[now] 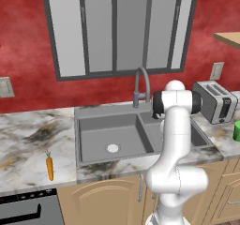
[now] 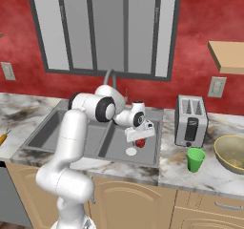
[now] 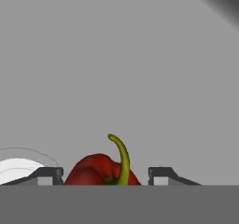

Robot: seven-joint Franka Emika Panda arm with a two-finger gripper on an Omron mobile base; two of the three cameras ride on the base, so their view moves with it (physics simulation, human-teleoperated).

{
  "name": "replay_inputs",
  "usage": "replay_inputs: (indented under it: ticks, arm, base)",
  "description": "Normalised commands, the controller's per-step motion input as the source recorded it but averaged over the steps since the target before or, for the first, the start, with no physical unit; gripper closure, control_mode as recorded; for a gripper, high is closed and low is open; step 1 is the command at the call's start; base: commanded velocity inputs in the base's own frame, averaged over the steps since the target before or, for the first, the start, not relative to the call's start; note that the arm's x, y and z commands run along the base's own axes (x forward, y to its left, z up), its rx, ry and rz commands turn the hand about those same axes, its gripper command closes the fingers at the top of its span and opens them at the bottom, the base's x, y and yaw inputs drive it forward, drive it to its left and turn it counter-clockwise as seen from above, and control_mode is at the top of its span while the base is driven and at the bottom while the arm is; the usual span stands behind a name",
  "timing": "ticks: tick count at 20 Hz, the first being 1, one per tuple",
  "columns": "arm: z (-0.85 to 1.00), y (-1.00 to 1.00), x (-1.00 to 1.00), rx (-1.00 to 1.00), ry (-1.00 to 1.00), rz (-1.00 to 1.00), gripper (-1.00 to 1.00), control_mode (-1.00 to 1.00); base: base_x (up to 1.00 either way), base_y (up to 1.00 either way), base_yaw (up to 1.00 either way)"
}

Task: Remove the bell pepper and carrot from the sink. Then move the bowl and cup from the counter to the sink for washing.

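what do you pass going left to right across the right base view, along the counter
carrot → sink → bell pepper under the gripper → toaster → cup → bowl

No text, label, brand, number or sign can be read anywhere here. The silver two-slot toaster (image 2: 190, 120) on the veined white-grey marble counter (image 1: 28, 139) shows a plain front with a dark panel, no lettering. The pale wall plates (image 2: 217, 87) on the red wall are blank. The small bright green cup (image 2: 195, 159) and the light wooden cabinet doors (image 2: 128, 204) carry no marking either.
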Motion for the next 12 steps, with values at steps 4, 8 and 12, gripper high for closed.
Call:
replay_inputs:
  ticks: [4, 8, 12]
  arm:
    - [0.0, -0.1, -0.19, 0.02, 0.01, 0.0, 1.0, -1.0]
    - [0.09, -0.12, -0.18, 0.03, 0.0, 0.0, 1.0, -1.0]
    - [0.23, -0.04, -0.15, 0.06, 0.0, 0.0, 1.0, -1.0]
  base:
    - [0.0, 0.0, 0.0]
    - [0.0, 0.0, 0.0]
    - [0.0, 0.0, 0.0]
